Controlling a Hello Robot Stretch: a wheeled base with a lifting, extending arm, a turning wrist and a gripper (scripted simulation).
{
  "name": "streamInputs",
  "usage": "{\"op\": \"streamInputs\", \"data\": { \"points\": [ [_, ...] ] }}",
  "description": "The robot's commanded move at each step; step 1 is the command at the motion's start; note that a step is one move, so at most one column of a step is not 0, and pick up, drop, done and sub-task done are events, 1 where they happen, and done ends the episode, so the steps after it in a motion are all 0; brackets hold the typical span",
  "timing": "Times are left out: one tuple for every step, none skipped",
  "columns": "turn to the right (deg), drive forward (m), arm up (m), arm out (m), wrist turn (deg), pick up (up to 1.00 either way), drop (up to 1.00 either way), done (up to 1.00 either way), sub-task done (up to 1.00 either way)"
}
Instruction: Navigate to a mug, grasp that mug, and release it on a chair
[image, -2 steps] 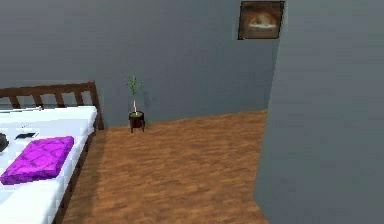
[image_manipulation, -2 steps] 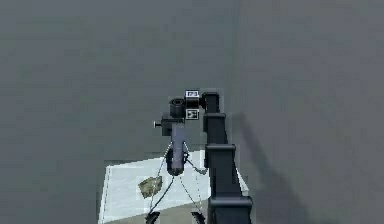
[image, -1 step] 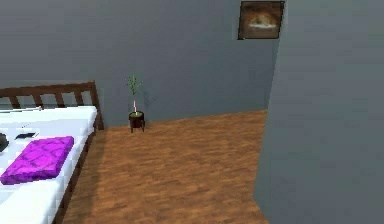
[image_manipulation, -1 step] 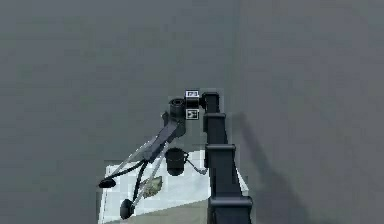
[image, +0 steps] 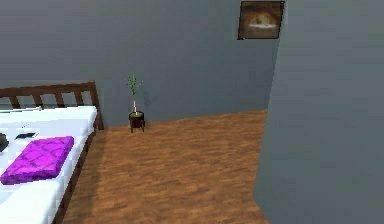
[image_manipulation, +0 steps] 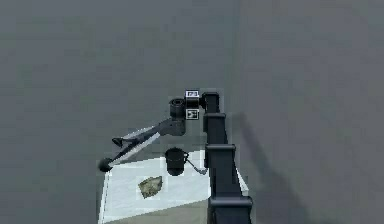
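table (image_manipulation: 125, 205): tan scrap (image_manipulation: 150, 185) mid-top | dark mug (image_manipulation: 176, 161) at far edge, beside arm (image_manipulation: 226, 170) | probably light, rigid, slick, chippable; grip across its body, not the handle | gripper (image_manipulation: 112, 153) near far-left corner; you can't tell whether it holds anything

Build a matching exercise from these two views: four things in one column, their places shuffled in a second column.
Things
1. purple cushion
2. potted plant
3. framed picture
4. dark mug

Places
A. on the white tabletop
B. high on the grey wall
C. on the bed
D. on the wood floor at the foot of the wall

Pairs: 1-C, 2-D, 3-B, 4-A
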Motion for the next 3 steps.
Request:
{"op": "streamInputs", "data": {
  "points": [
    [0.0, 0.00, 0.00, 0.00, 45.0, 0.00, 0.00, 0.00, 0.00],
    [0.0, 0.00, 0.00, 0.00, 30.0, 0.00, 0.00, 0.00, 0.00],
    [0.0, 0.00, -0.30, 0.00, 0.0, 0.00, 0.00, 0.00, 0.00]
  ]
}}
